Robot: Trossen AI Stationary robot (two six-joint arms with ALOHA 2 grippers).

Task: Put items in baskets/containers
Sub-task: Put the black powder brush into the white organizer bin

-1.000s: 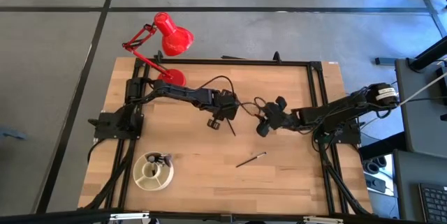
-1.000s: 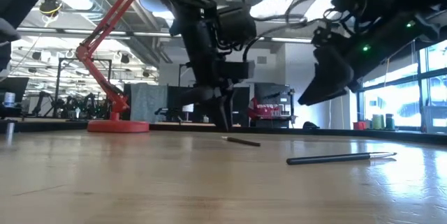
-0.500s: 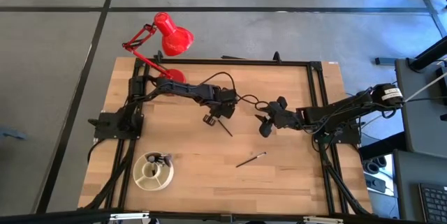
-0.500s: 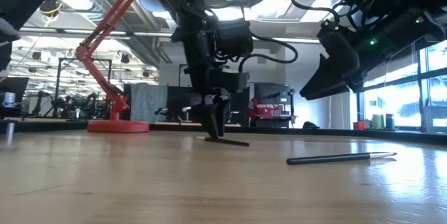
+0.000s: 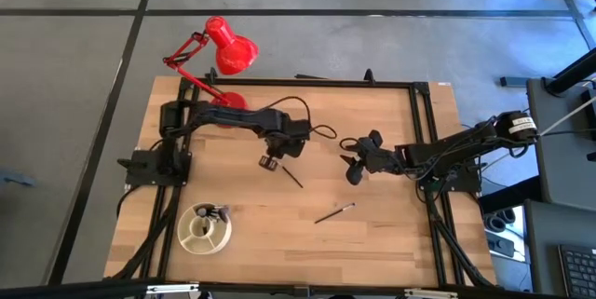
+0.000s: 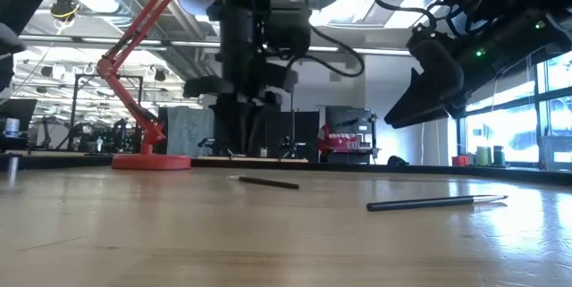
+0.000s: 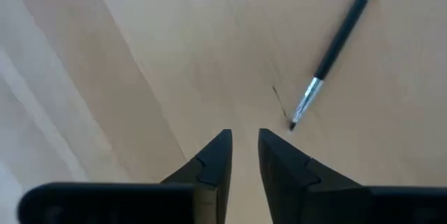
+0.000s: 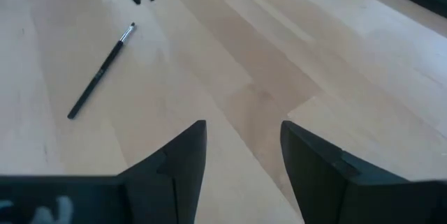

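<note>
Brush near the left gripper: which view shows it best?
Left wrist view: the brush is at the upper right, silver ferrule and tip clear, lying free just past the left gripper. High view shows a thin dark line on the table; low view a sliver; right wrist view shows it whole but farther off.

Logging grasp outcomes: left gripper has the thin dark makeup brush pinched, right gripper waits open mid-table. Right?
Not quite. The left gripper holds nothing: in the left wrist view the thin dark makeup brush lies on the table beyond its narrowly parted fingers. The right gripper does wait open mid-table.
</note>
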